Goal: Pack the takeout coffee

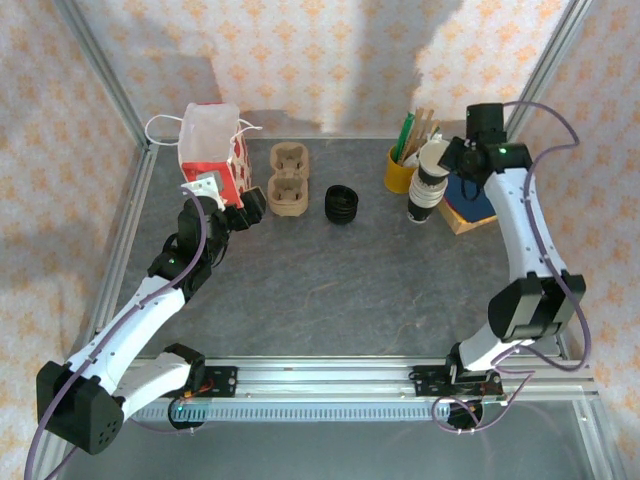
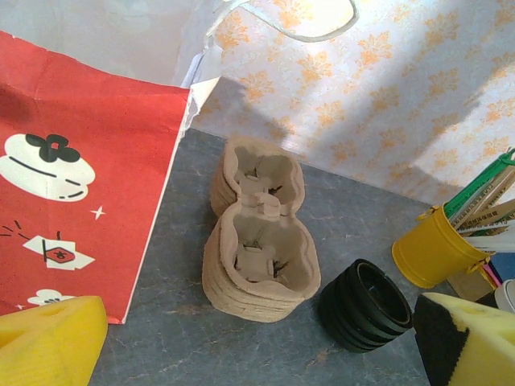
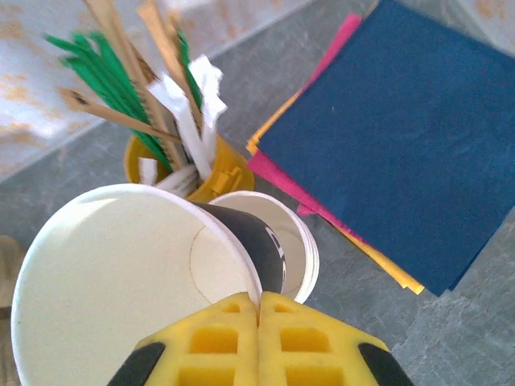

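Now pinched at the rim by the closed right gripper (image 3: 258, 322): lidless, dark-sided paper cup (image 3: 121, 305), tilted above the cup stack (image 3: 294, 241), beside the yellow cup of sticks (image 3: 221, 173). Small white print on its side, unreadable. Left gripper (image 2: 257, 346) spread wide near the red cartoon-printed bag (image 2: 80, 161).

Bright sunlit scene, soft shadows across the back wall (image 1: 330, 60).

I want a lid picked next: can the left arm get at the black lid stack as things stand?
Probably yes. The left hand is open, and the black lid stack stands apart from the cup carriers with bare table around it.
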